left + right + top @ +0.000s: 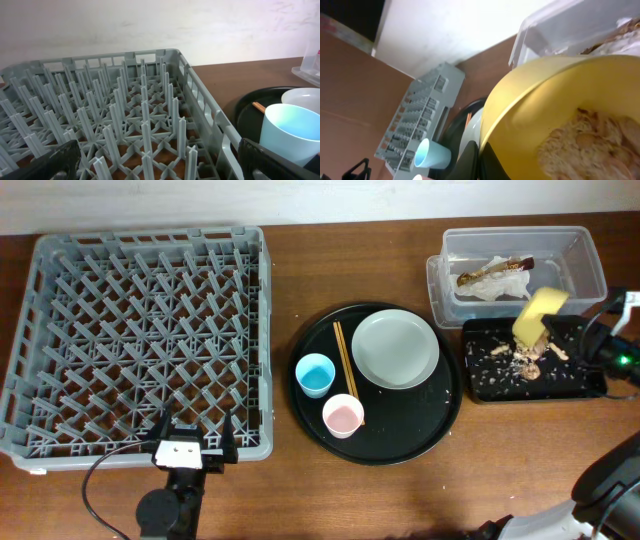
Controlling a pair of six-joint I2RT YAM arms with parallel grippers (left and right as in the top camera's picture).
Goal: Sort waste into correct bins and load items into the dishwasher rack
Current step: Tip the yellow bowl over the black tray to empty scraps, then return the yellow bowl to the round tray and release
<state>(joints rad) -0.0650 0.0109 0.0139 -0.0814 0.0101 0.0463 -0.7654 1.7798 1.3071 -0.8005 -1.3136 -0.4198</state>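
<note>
Jaws of right gripper [563,330] clamped on rim of yellow bowl [540,315], tipped on edge over shallow black tray [480,388]. Jaws of left gripper [195,436] spread wide at near wall of grey rack [60,435], gripping nothing. Only from right wrist: tan scraps [585,145] inside bowl. Best from overhead: scraps strewn in black tray; napkin with wrapper [492,280] in clear tub [590,265]; plate [395,348], blue cup [314,374], pink cup [343,415], chopsticks [347,360] on round tray [400,442].
</note>
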